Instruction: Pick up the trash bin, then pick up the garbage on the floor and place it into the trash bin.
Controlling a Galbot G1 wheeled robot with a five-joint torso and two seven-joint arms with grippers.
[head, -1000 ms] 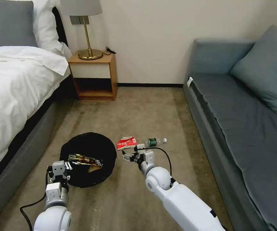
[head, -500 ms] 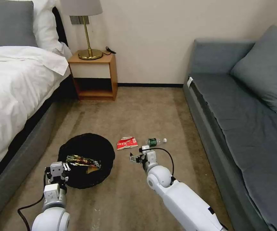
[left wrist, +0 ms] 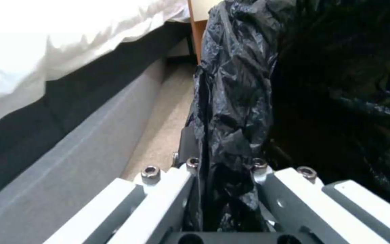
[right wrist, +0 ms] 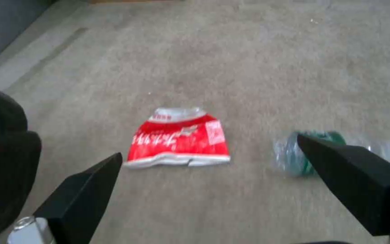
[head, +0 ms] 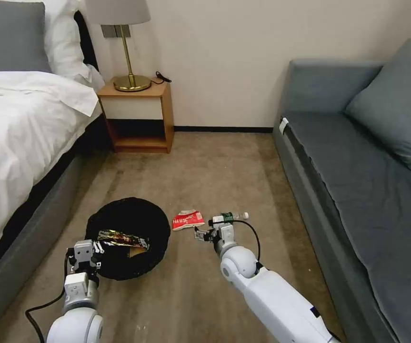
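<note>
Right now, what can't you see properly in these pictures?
- Bottle: head view, partly behind the right gripper; right wrist view, blurred behind one of the fingers.
- Trash bin: its white wall is hidden by the black liner.
- Brown bag: mostly under the snack wrapper.

a beige carpet (head: 205, 171) runs between a white-sheeted bed (head: 19, 138) on the left and a grey sofa (head: 357, 181) on the right. against the far wall stands a wooden nightstand (head: 136, 116) bearing a brass lamp (head: 129, 52). the trash bin (head: 128, 236), lined in black, is held up off the carpet with a gold-brown snack wrapper (head: 122, 238) lying across its inside. the left gripper (head: 91, 250) is at the bin's near rim. just right of the bin lies a red-and-white wrapper (head: 187, 220), and beside that a clear bottle (head: 231, 216) with a green label. the right gripper (head: 204, 234) hovers low just near the wrapper and bottle, touching neither.
</note>
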